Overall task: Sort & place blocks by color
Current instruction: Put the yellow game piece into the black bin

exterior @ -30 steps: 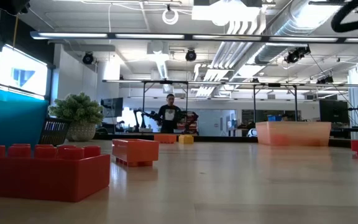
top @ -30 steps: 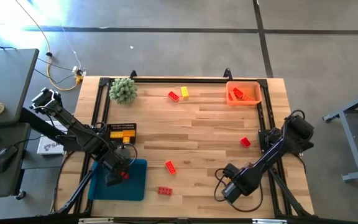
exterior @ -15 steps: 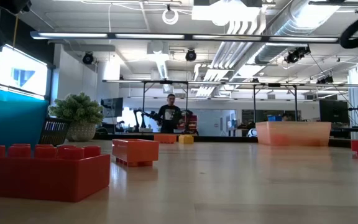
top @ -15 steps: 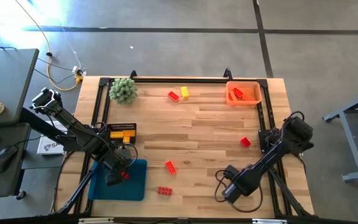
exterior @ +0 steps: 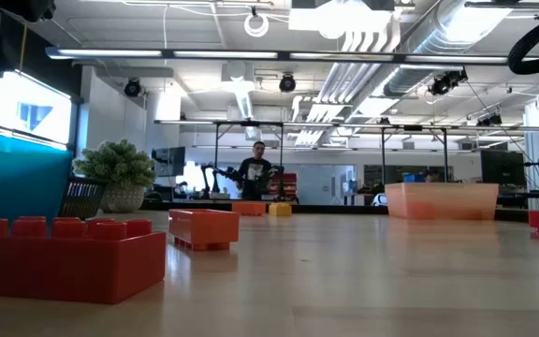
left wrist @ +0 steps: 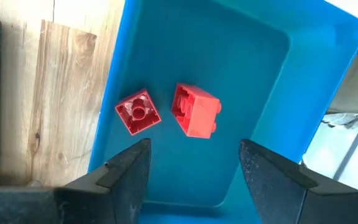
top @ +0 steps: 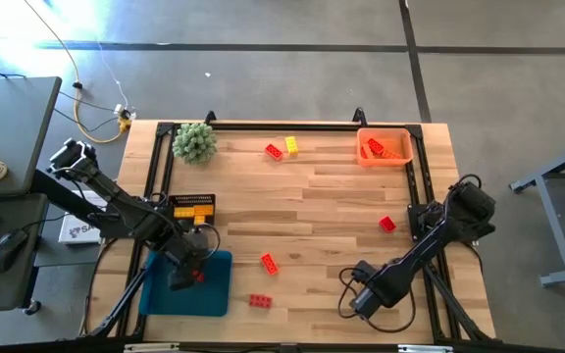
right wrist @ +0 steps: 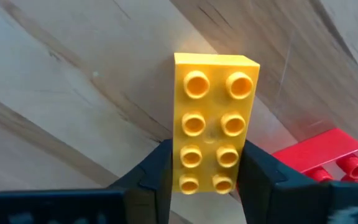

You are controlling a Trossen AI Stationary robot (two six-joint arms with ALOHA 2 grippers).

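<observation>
My left gripper hangs open over the blue tray. In the left wrist view its fingers frame two small red blocks that lie on the tray's floor. My right gripper is near the table's front right. In the right wrist view it is shut on a yellow eight-stud block, with a red block just past it. In the high view the gripper hides the yellow block. My right gripper pinches the yellow block between its two fingers, one on each long side, at the end nearest the wrist. The fingers lie along the block, whose studs face up. I cannot tell whether the block rests on the wood or hangs above it.
A black tray with yellow blocks stands beyond the blue tray. An orange tray with orange blocks is at the far right. A green plant ball is at the far left. Loose blocks lie on the table.
</observation>
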